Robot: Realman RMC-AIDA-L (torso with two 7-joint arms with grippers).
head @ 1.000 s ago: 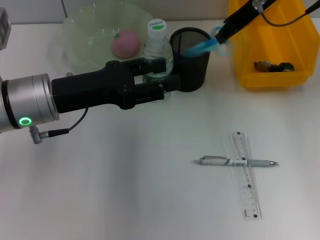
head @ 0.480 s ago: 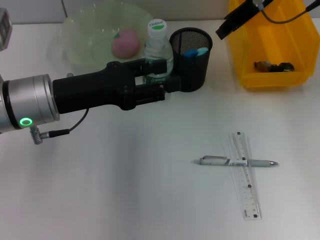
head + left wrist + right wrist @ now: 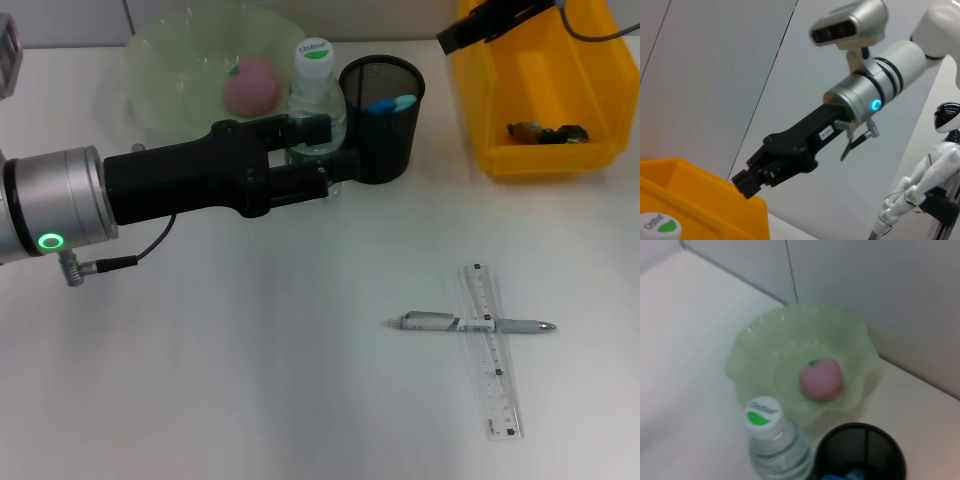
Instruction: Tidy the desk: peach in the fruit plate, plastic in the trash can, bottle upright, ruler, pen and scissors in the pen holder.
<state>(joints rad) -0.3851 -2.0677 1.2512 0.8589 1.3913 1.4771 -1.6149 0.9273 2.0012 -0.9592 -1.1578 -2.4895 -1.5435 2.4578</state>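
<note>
Two items, pen and ruler, are left well before the pen holder; left gripper is part open in the air; right gripper's fingers can't be told.

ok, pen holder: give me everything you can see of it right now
The pen holder is a black wire-mesh cylinder with a solid rim, standing upright and open-topped at the back of the desk. Blue scissors handles poke up inside it. The water bottle stands right beside it, apparently touching; the green fruit plate sits beyond that and the yellow bin on its other side. The left pincer is in the air, its tip only overlapping the holder in the head view.
</note>
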